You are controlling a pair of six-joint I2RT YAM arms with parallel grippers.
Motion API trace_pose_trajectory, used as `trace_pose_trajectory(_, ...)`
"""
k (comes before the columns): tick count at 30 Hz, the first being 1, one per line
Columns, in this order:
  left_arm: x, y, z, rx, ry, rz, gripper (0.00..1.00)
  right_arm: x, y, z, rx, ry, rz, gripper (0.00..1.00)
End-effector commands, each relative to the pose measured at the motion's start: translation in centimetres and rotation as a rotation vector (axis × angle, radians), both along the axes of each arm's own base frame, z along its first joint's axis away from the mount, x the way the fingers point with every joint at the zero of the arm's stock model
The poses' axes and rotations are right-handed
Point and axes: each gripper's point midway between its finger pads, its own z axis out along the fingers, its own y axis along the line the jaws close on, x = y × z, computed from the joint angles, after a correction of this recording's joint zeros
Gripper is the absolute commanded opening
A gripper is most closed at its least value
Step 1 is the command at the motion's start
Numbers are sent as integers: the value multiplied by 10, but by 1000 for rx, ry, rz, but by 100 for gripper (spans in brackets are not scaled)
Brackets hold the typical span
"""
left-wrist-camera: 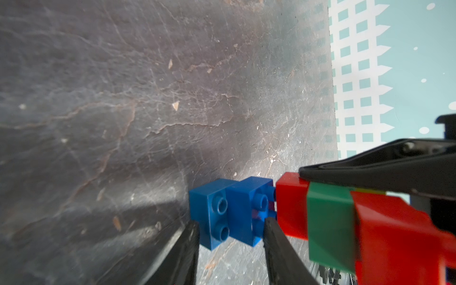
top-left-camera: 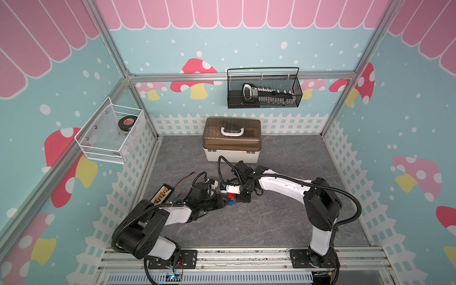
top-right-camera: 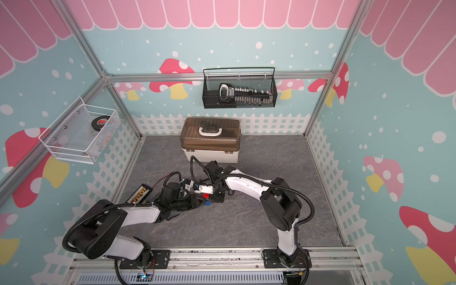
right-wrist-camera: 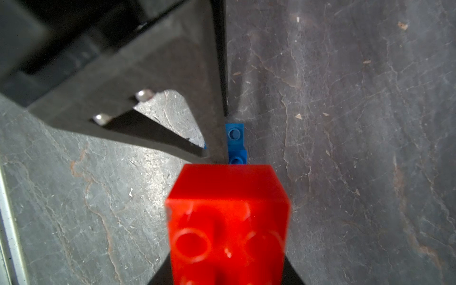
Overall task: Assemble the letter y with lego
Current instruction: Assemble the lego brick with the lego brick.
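Two blue lego bricks (left-wrist-camera: 229, 212), joined with a step between them, sit between the fingers of my left gripper (left-wrist-camera: 230, 223), which is part open around them just above the grey table (left-wrist-camera: 123, 98). My right gripper (right-wrist-camera: 227, 271) is shut on a joined piece: a red brick (left-wrist-camera: 291, 204), a green bar (left-wrist-camera: 330, 222) and a second red brick (left-wrist-camera: 394, 234). The first red brick's end meets the studs of the nearer blue brick. In both top views the two grippers meet at mid-table around the red (top-left-camera: 231, 195) and blue (top-right-camera: 208, 202) bricks. The lower middle of the right wrist view is filled by the red brick (right-wrist-camera: 227, 222).
A brown-lidded toolbox (top-left-camera: 232, 140) stands behind the grippers. A black case of yellow bits (top-left-camera: 161, 193) lies left of the left arm. A black wire basket (top-left-camera: 264, 91) hangs on the back wall, a white one (top-left-camera: 111, 133) on the left wall.
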Motion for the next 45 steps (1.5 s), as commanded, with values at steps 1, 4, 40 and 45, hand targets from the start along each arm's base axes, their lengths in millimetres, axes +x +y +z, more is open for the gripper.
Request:
trace_pose_trajectory(1,-19,19,-39,100,136,41,43,-1,3,-3,-16,-15,41,28)
trace_pose_trajectory(4,-19,19,-39,100,137,40,43,1,3,-2,-24,-25,41,28)
trace_pose_trajectory(40,-19,26,-42,135,144,58,43,-6,-7,-15,-107,-8,68,27)
trace_pose_trajectory(45,-18,26,-43,134,145,56,43,-5,-10,-17,-127,-15,74,27)
